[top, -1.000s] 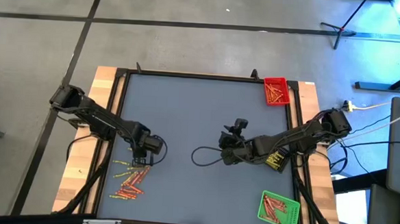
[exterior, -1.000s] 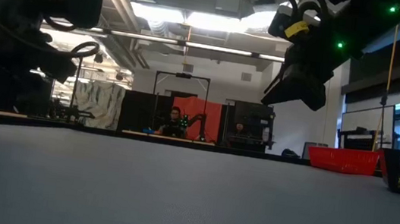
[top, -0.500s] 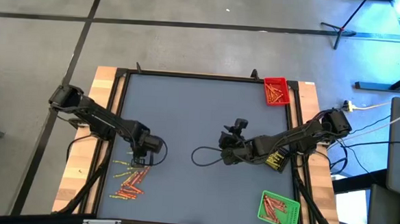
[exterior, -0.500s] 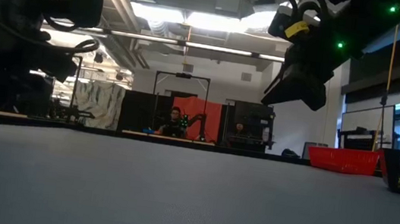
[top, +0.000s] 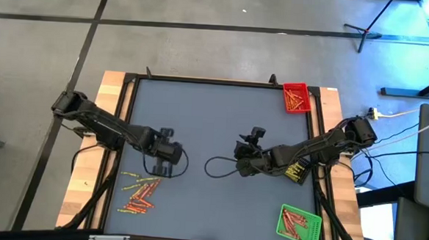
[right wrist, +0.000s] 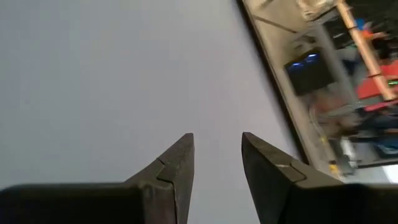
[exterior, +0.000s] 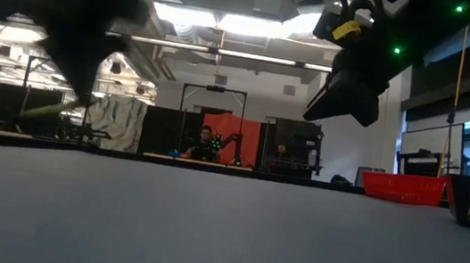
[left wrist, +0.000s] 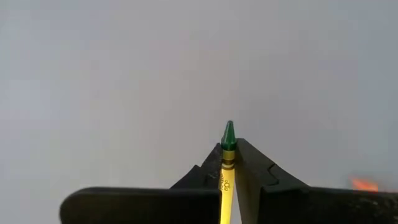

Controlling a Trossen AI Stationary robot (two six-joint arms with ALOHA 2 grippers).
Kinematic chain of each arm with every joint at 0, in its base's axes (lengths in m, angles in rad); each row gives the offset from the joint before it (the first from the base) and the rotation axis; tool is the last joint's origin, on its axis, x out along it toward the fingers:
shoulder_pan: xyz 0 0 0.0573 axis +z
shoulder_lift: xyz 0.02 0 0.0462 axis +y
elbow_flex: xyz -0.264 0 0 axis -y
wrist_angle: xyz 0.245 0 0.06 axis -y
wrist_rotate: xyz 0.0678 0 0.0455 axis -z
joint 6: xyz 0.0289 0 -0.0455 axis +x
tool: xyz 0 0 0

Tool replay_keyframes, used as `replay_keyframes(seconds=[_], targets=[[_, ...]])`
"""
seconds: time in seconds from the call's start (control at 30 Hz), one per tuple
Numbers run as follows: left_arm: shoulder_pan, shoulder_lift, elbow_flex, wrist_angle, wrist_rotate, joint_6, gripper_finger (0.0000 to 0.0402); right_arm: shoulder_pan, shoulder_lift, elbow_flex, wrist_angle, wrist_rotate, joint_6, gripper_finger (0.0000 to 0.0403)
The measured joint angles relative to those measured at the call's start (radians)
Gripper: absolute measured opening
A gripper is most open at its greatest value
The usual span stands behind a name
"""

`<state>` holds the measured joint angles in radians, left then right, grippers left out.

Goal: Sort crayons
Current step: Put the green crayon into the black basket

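While crayon pile [top: 138,193] stays big, sorting partly done | red tray [top: 296,97], green tray [top: 298,225] hold some | left gripper [left wrist: 227,167] clamps green-tipped crayon [left wrist: 226,168] beside pile | right gripper [right wrist: 217,158] jaws apart, empty, mid-table

Yellow-wrapped crayon w/ green tip [left wrist: 226,163], lifted off the worktop, pinched between dark fingers. Rest of the crayons [top: 140,192], red/orange/yellow, scattered loose by worktop's front-left corner.

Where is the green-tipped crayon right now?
The green-tipped crayon is pinched in the left gripper, which hangs over the mat's left half just above the loose crayon pile in the high view.
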<state>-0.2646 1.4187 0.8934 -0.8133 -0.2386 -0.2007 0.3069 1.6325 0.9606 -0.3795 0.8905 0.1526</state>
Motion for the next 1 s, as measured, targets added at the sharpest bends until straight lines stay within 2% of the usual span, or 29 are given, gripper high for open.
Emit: replay_keyframes(seconds=[0.1,0.2,0.4,0.53,0.67,0.8,0.9,1.0], targets=[[-0.021,-0.014,0.052,0.078,-0.123,0.073,0.0008,0.0,0.0,0.0,0.047,-0.086,-0.006,0.0141],[-0.034,-0.03,0.058,0.253,-0.152,0.186,0.0009,0.0,0.0,0.0,0.132,-0.156,-0.056,0.0166],[-0.029,-0.03,-0.005,0.655,-0.061,0.404,0.0009,0.0,0.0,-0.022,0.366,-0.24,-0.207,0.0209],[-0.027,-0.03,-0.078,0.934,-0.057,0.523,0.001,-0.014,0.0,-0.066,0.582,-0.324,-0.314,0.0213],[-0.015,-0.03,-0.146,1.155,-0.054,0.593,0.001,-0.043,0.0,-0.074,0.691,-0.417,-0.343,0.0213],[0.029,-0.03,-0.165,1.281,-0.004,0.613,0.001,-0.074,0.0,-0.074,0.825,-0.538,-0.364,0.0213],[0.072,-0.022,-0.165,1.329,0.074,0.62,0.001,-0.087,0.0,-0.073,0.932,-0.552,-0.397,0.0213],[0.095,-0.016,-0.165,1.348,0.073,0.621,0.001,-0.087,0.0,-0.069,0.958,-0.565,-0.423,0.0213]])
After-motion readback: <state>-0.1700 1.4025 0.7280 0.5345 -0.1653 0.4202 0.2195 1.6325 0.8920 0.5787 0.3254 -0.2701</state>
